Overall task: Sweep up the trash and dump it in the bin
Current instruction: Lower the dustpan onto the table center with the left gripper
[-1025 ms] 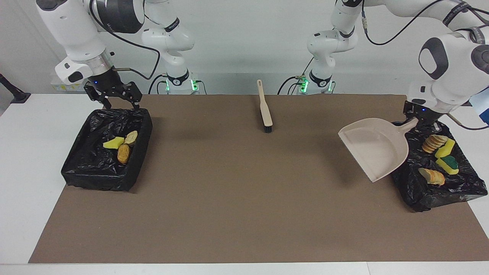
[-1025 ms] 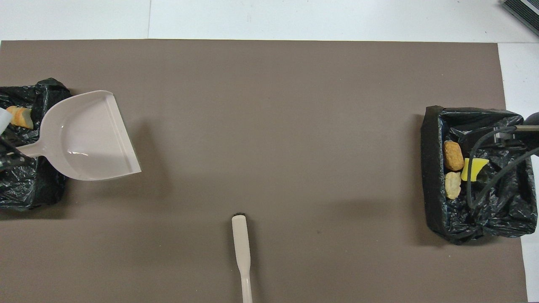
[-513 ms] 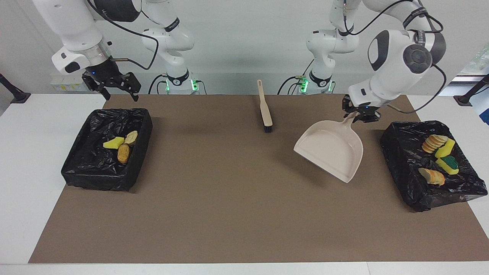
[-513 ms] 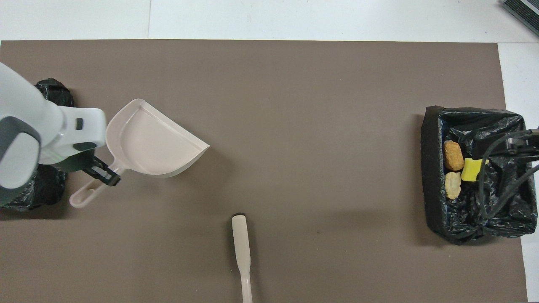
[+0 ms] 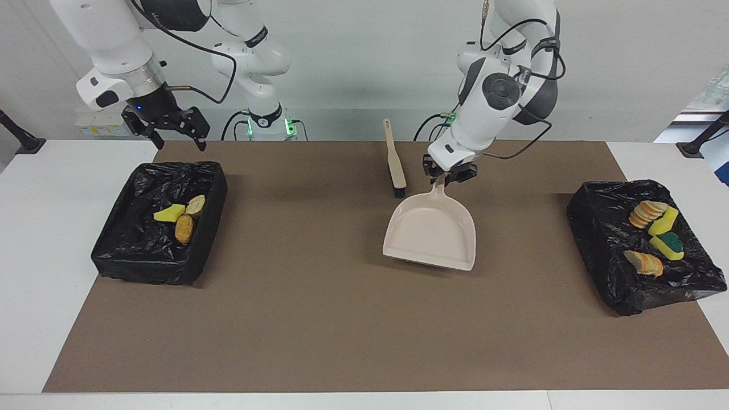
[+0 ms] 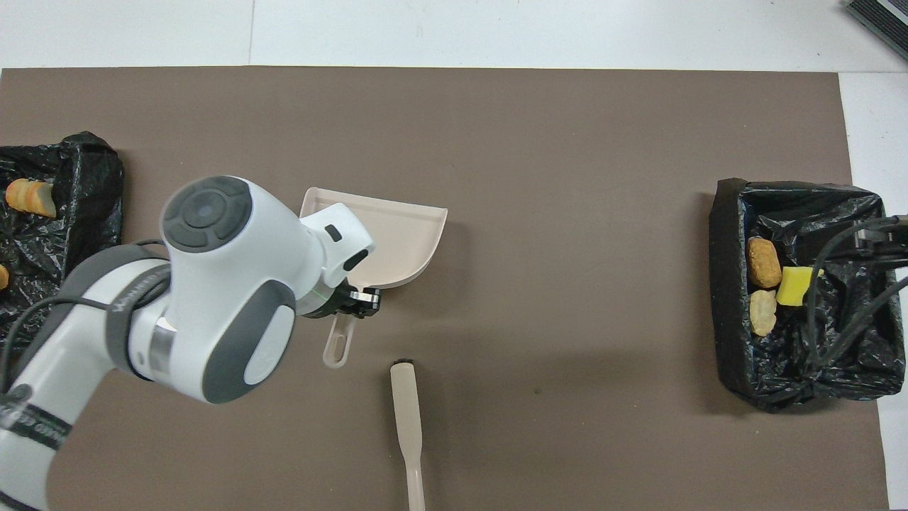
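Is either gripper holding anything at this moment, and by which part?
The left gripper holds the dustpan by its handle, just above the pan. The right gripper, high above a bin, is open and holds nothing.

This is a robotics lab set up for a test. Two white multi-jointed robot arms (image 5: 495, 85) are bolted at the edge of a plain white table (image 5: 51, 228), black cables looping off them and green lamps lit at their bases. On the table lies a flat brown paper mat (image 5: 319, 319), with a bare pale wall just past the arms.
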